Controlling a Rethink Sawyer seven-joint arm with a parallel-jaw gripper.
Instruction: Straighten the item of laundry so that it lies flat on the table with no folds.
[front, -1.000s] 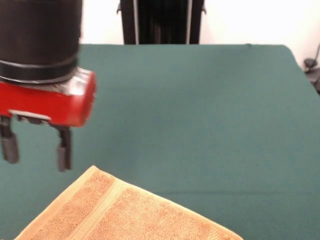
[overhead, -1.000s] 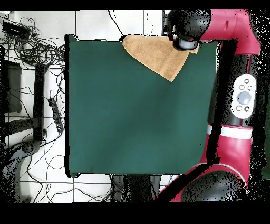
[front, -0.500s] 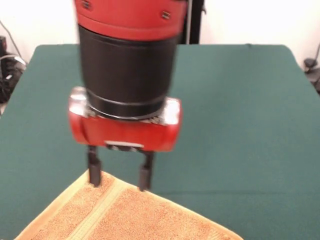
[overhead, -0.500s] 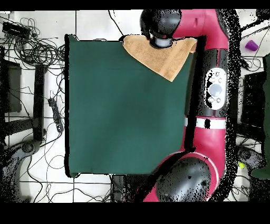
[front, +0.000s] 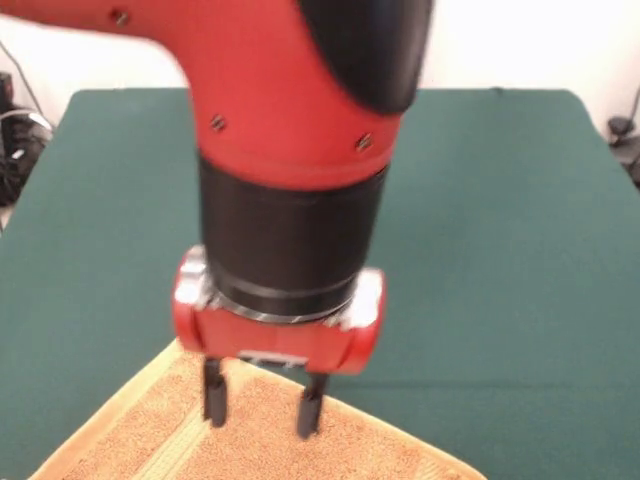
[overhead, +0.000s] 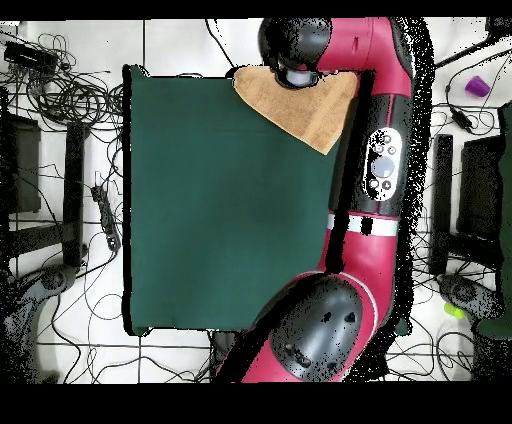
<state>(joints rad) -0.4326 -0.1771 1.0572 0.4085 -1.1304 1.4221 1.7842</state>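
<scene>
The item of laundry (front: 390, 450) is an orange-tan terry towel at the near edge of the green table (front: 500, 230), set at an angle, with a paler band (front: 170, 445) near its left end. My gripper (front: 262, 405) stands open over the towel's near part. Its two black fingers (front: 213, 400) are spread and point down, with their tips well above the cloth. In the overhead view the towel (overhead: 305, 110) lies at the table's (overhead: 230, 220) top edge with one corner pointing down. The wrist (overhead: 293, 58) hides its upper part.
The red arm (overhead: 375, 170) runs along the table's right side in the overhead view. Cables (overhead: 60, 90) cover the floor to the left. A small purple object (overhead: 478, 87) sits on the floor at the right.
The gripper has swung from the left edge of the front view toward the middle and come down over the towel's near part. The towel has not moved.
</scene>
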